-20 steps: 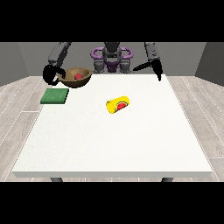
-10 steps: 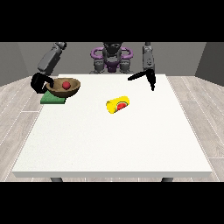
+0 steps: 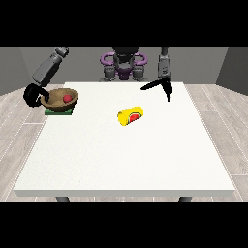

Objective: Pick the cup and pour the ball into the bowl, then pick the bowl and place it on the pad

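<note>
Brown wooden bowl (image 3: 61, 99), small red ball (image 3: 67, 98) inside, sits low over the green square pad (image 3: 59, 111) at the table's (image 3: 126, 160) far corner — the hand at the view's left (image 3: 34, 95) curls round its rim. Judged rigid, light, contents apt to roll; rim grip w/ bowl kept level suits. Yellow cup (image 3: 131, 116) lies on its side mid-table. Versus 0.5 s ago, bowl looks lower and nearer the pad; hand at the view's right (image 3: 162, 86) hangs fingers straight, holding nothing.

One bowl (image 3: 60, 100), one ball (image 3: 67, 98), one cup (image 3: 131, 116), one pad (image 3: 59, 111).
</note>
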